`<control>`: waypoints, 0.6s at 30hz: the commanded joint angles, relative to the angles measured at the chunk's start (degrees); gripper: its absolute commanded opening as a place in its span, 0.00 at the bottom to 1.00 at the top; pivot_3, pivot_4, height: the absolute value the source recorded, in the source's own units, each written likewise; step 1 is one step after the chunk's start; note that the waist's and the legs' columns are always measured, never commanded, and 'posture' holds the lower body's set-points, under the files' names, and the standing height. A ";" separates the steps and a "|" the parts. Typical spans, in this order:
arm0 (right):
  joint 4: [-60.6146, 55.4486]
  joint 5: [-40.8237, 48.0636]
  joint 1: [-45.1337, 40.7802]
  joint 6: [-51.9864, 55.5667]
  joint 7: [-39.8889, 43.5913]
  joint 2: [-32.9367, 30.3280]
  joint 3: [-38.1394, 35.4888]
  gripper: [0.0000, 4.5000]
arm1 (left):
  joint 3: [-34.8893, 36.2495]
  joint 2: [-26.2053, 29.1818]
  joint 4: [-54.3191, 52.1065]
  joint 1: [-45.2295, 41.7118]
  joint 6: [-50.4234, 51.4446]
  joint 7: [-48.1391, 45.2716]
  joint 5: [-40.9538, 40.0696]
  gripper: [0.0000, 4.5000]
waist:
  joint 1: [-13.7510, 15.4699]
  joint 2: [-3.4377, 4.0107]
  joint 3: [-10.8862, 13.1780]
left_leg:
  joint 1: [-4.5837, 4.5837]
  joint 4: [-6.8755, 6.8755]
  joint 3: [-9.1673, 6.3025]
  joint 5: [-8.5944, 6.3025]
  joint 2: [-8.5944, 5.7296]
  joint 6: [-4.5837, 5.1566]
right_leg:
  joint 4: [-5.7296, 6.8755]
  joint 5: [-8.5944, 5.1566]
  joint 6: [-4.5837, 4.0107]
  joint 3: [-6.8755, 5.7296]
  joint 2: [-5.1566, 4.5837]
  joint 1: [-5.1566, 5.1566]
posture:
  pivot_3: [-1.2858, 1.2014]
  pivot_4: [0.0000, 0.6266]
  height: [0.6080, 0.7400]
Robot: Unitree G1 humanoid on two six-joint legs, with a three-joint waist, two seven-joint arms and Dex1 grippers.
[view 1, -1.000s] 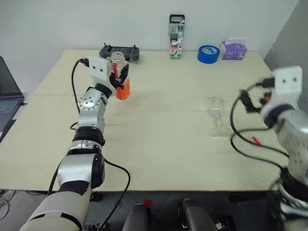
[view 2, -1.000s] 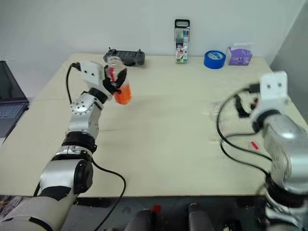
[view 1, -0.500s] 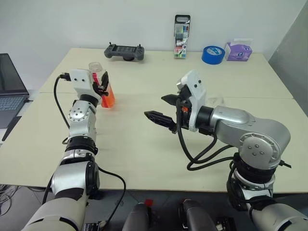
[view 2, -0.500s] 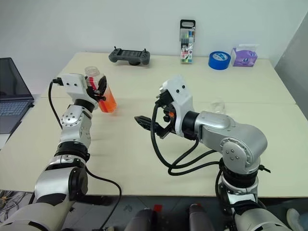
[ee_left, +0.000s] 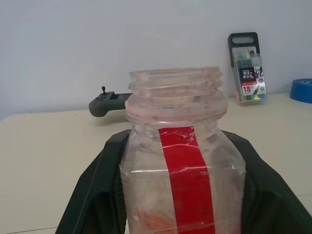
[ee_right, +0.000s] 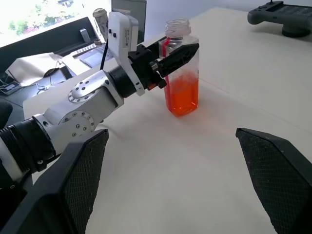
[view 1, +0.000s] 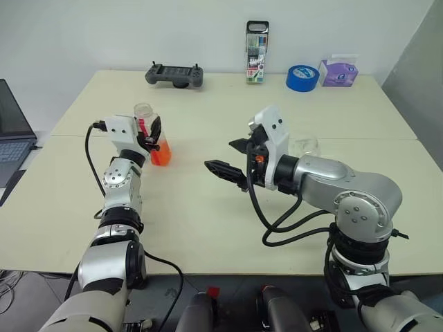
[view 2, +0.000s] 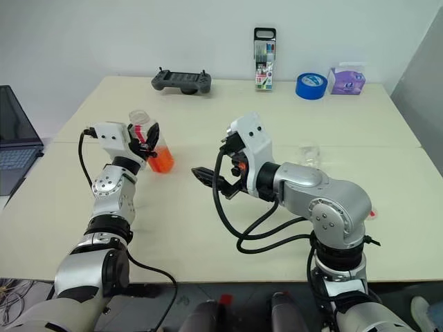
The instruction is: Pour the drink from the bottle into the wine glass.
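Bottle (view 1: 154, 135) upright, clamped in left tool (view 1: 153, 133)

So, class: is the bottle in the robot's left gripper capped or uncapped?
Uncapped. The bottle ends in a bare threaded neck with an open mouth; no cap sits on it.

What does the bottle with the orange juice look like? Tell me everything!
The bottle is small, clear plastic, with a red stripe running down its side. Its threaded mouth is open, with no cap on. Orange-red drink fills about the lower half. It stands upright, on or just above the tan table, squeezed between the left gripper's black fingers.
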 commanded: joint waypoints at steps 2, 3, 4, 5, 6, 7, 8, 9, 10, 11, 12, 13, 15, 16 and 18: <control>-0.64 0.25 0.21 -2.41 0.39 -1.39 -0.75 0.99 | 0.20 0.35 -2.64 3.56 0.99 0.47 -0.11 0.48 | -0.23 0.00 -0.01 | 0.02 -0.01 0.02 0.00 0.03 0.00 | 0.01 0.00 0.00 0.02 0.01 0.00 | 0.52 0.24 1.00; -0.47 0.31 0.20 -2.64 0.43 -1.64 -0.81 0.99 | 0.31 0.33 -3.43 4.16 1.53 0.60 -0.31 0.48 | -0.31 0.00 -0.01 | 0.03 -0.01 0.02 0.00 0.05 0.00 | 0.01 0.00 0.00 0.01 0.02 0.00 | 0.52 0.24 1.00; -0.36 0.38 0.19 -2.83 0.50 -1.88 -0.84 0.99 | 0.33 0.36 -4.19 4.70 1.97 0.72 -0.39 0.48 | -0.37 0.00 -0.01 | 0.03 -0.02 0.02 0.00 0.05 0.00 | 0.01 0.00 0.00 0.01 0.02 0.00 | 0.52 0.24 1.00; -0.27 0.46 0.19 -2.96 0.54 -2.09 -0.87 0.99 | 0.27 0.41 -5.00 5.24 2.41 0.78 -0.39 0.48 | -0.40 0.00 -0.02 | 0.03 -0.02 0.02 0.00 0.06 0.00 | 0.02 0.00 0.00 0.01 0.02 0.00 | 0.52 0.24 1.00; -0.24 0.59 0.23 -3.07 0.65 -2.32 -0.88 0.99 | 0.20 0.52 -5.80 5.72 3.08 1.18 -0.28 0.48 | -0.45 0.00 -0.02 | 0.04 -0.02 0.02 0.00 0.06 0.00 | 0.02 0.00 0.00 0.01 0.02 0.01 | 0.52 0.24 1.00; -0.23 0.71 0.29 -3.17 0.78 -2.54 -0.84 0.99 | 0.25 0.52 -6.50 6.07 3.64 1.50 -0.34 0.48 | -0.47 0.00 -0.02 | 0.04 -0.02 0.02 0.00 0.06 0.00 | 0.02 0.00 0.00 0.02 0.02 0.01 | 0.52 0.24 1.00; -0.23 0.78 0.41 -3.29 1.01 -2.90 -0.66 0.99 | 0.40 0.53 -7.22 6.46 4.81 2.59 -0.28 0.48 | -0.49 0.00 -0.02 | 0.04 -0.02 0.02 0.00 0.06 0.00 | 0.02 0.00 0.00 0.02 0.02 0.01 | 0.52 0.24 1.00; -0.26 0.83 0.56 -3.43 1.20 -3.21 -0.45 0.99 | 0.73 0.48 -7.82 6.78 6.01 3.77 -0.41 0.48 | -0.53 0.00 -0.02 | 0.04 -0.02 0.02 0.00 0.06 0.00 | 0.02 0.00 0.00 0.01 0.02 0.01 | 0.52 0.24 1.00; -0.26 0.92 0.71 -3.55 1.32 -3.39 -0.32 0.99 | 1.03 0.37 -8.28 7.01 7.43 4.35 -0.84 0.48 | -0.59 0.00 -0.03 | 0.04 -0.02 0.02 0.00 0.07 0.00 | 0.02 0.00 0.00 0.02 0.02 0.01 | 0.52 0.24 1.00; -0.25 1.00 0.82 -3.67 1.38 -3.51 -0.24 0.99 | 1.17 0.31 -8.72 7.20 8.49 4.71 -1.16 0.48 | -0.67 0.00 -0.05 | 0.05 -0.02 0.02 0.00 0.07 0.00 | 0.02 0.00 0.00 0.02 0.03 0.01 | 0.52 0.24 1.00; -0.23 1.07 0.96 -3.80 1.48 -3.60 -0.17 0.99 | 0.95 0.34 -9.03 7.49 8.79 4.53 -1.15 0.48 | -0.78 0.01 -0.07 | 0.06 -0.02 0.03 0.00 0.08 0.00 | 0.02 0.00 0.00 0.02 0.04 0.02 | 0.52 0.24 1.00; -0.18 1.04 1.09 -3.94 1.54 -3.64 -0.06 0.99 | 0.68 0.40 -9.25 7.71 9.20 4.36 -1.08 0.48 | -0.86 0.01 -0.07 | 0.07 -0.02 0.03 0.00 0.09 0.01 | 0.03 0.00 0.00 0.02 0.05 0.03 | 0.52 0.24 1.00; -0.09 0.93 1.30 -4.28 1.72 -3.77 0.15 0.99 | 0.43 0.48 -9.13 7.64 10.41 4.76 -0.96 0.48 | -0.90 0.03 -0.08 | 0.09 -0.03 0.03 0.00 0.11 0.01 | 0.04 0.00 0.00 0.02 0.06 0.03 | 0.52 0.24 1.00; -0.05 0.92 1.34 -4.40 1.77 -3.81 0.16 0.99 | 0.41 0.51 -8.94 7.40 10.90 4.90 -0.98 0.48 | -0.91 0.03 -0.10 | 0.10 -0.03 0.03 0.00 0.11 0.01 | 0.04 0.00 0.00 0.02 0.06 0.04 | 0.52 0.24 1.00; 0.05 0.89 1.41 -4.67 1.87 -3.97 0.17 0.99 | 0.60 0.55 -8.52 6.86 11.53 5.38 -1.04 0.48 | -0.91 0.02 -0.12 | 0.11 -0.03 0.02 0.00 0.10 0.01 | 0.03 0.00 0.01 0.01 0.07 0.07 | 0.52 0.24 1.00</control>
